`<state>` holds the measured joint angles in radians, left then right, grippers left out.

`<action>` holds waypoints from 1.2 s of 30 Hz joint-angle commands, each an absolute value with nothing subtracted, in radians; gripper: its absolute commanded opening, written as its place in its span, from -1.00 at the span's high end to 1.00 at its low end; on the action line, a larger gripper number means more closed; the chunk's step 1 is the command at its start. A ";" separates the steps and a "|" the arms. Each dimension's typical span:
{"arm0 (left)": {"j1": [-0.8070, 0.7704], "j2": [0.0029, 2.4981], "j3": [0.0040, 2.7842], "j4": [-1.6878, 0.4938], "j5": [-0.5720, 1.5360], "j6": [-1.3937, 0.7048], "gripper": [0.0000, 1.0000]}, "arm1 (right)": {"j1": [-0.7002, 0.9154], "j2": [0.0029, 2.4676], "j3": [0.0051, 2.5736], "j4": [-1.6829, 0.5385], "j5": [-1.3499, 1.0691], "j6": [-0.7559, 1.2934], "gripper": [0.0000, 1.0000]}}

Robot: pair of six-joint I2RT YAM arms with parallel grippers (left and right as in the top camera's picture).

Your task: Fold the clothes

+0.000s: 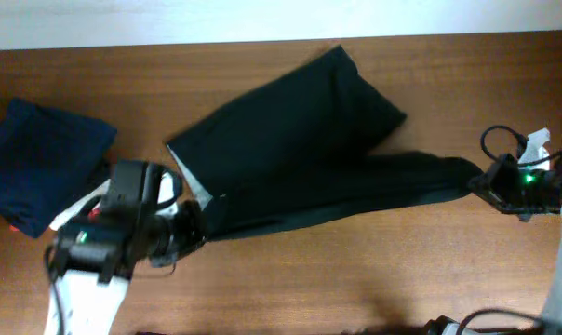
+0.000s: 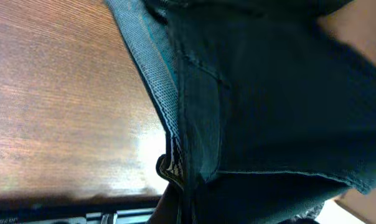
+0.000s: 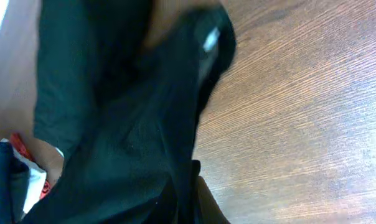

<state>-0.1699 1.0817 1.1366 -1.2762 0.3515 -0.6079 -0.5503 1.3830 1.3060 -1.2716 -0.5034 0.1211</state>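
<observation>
A: What could go wrong here?
B: Near the front edge, the left gripper (image 1: 183,228) pinches the waistband of the trousers (image 1: 290,140). It's a thin bite, and it could slip if the arms pull apart.
A: And the other?
B: By the right edge, the right gripper (image 1: 481,181) is clamped on a leg hem; the rest lies mid-counter, reaching toward the back edge

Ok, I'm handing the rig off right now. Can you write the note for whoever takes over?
Left gripper: appears shut on the waistband end of the black trousers.
Right gripper: appears shut on the hem end, near the right side of the table.
Trousers: stretched between both grippers, with a wide part spread toward the far edge.
Done: navy garment lies folded at far left.
Left: the trousers are not yet folded.
</observation>
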 commanded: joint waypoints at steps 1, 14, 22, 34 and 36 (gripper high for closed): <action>-0.143 0.958 1.153 -1.338 0.195 -0.591 0.99 | -0.601 1.327 1.413 -1.243 -0.363 0.101 0.92; -0.141 1.246 1.146 -1.196 -0.049 -1.012 0.99 | -0.123 1.518 1.465 -0.665 -0.357 0.060 0.90; -0.141 1.545 1.146 -1.017 -0.088 -1.032 0.91 | -0.103 1.727 1.465 -0.554 -0.359 0.060 0.84; -0.141 1.736 1.146 -0.769 -0.206 -1.145 0.55 | 0.024 1.943 1.464 -0.201 -0.366 0.060 0.31; -0.138 1.750 1.146 -0.702 -0.229 -1.184 -0.23 | 0.045 1.965 1.465 -0.138 -0.363 0.059 -0.40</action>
